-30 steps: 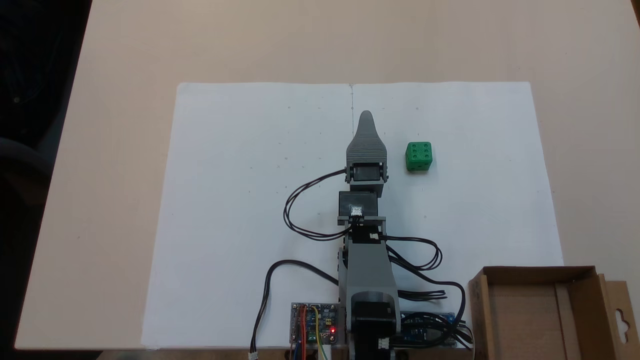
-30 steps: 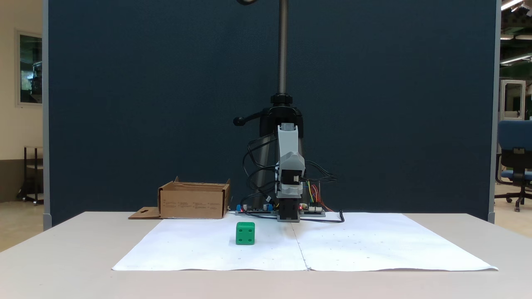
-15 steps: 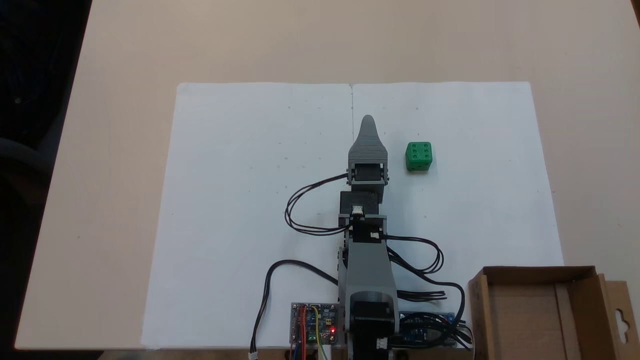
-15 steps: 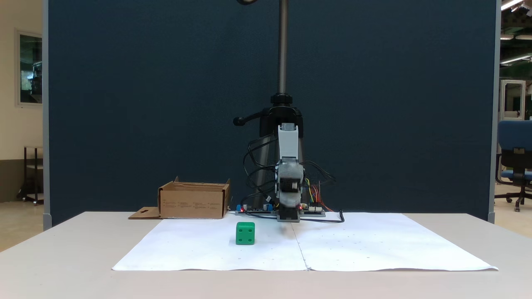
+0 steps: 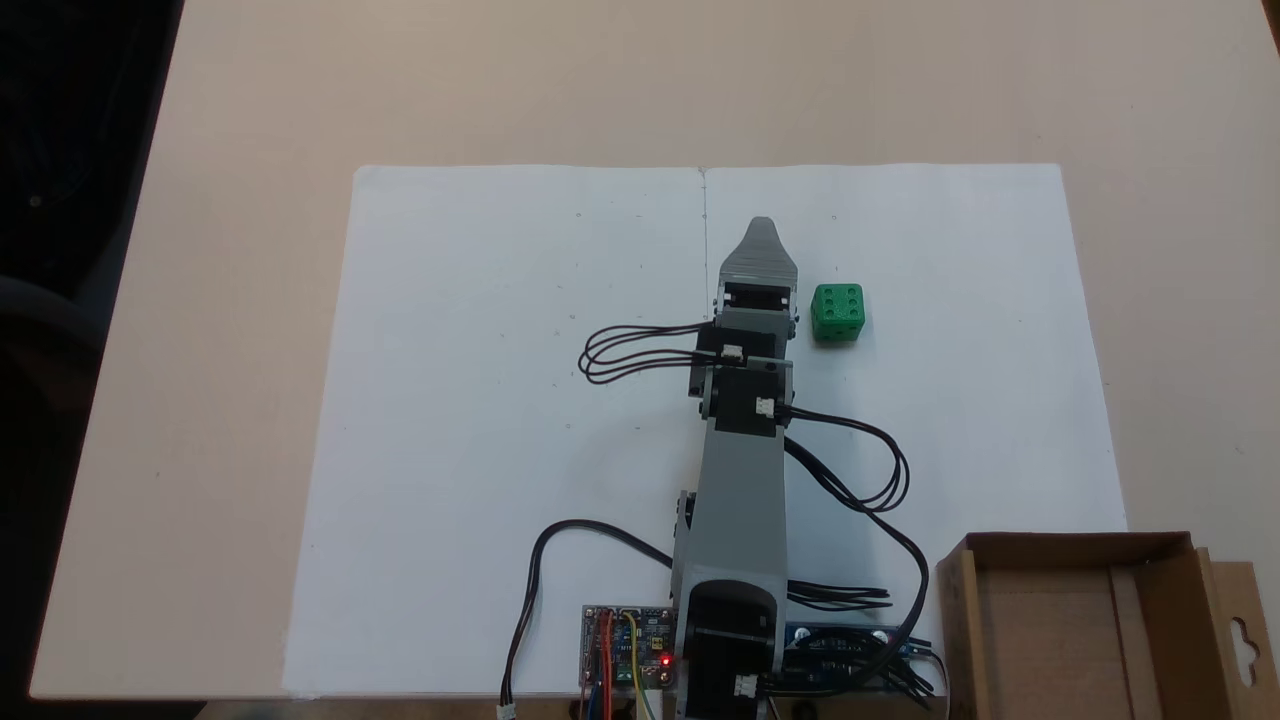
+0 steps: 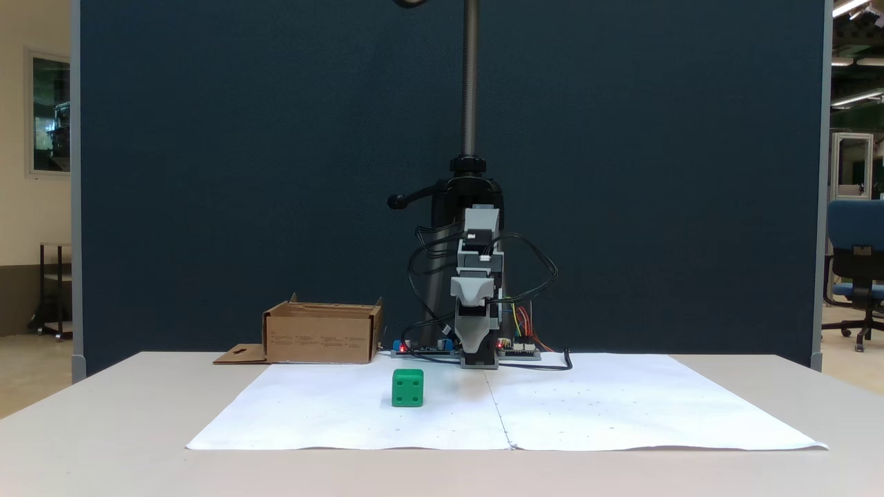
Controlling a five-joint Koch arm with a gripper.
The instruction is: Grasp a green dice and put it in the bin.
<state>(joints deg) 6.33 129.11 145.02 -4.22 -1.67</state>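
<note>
Step in hand: reach toward the green dice (image 5: 838, 313), not yet grasped.
Gripper (image 5: 760, 228): raised above the white paper (image 5: 500, 400), tip pointing away from the base in the top-down fixed view; 1 tapered grey jaw visible from above, both from the front, one above the other with a gap between, so part open.
Gripper versus dice: just beside, apart, no contact; dice to the right of the wrist in the top-down fixed view, to the left and lower in the front fixed view (image 6: 407, 387).
Doing it well: swing the base toward the dice until the tip lines up over it, spread the jaws wider than the cube before descending, lower with 1 jaw on each of 2 opposite flat faces, close only once the tips straddle it.
Risk: likely a nudge or a tumble if a jaw lands on the top face or clips an edge; smooth plastic on paper probably slides easily.
Dice look: bright green cube, recessed round pips, 6 on the top face, 4 on the face toward the front camera, sitting flat and square on the paper.
Bin (image 5: 1075, 620): brown cardboard box with low walls, hang-hole flap at its side, near the arm's base, well apart from the dice; open interior with nothing visible inside.
</note>
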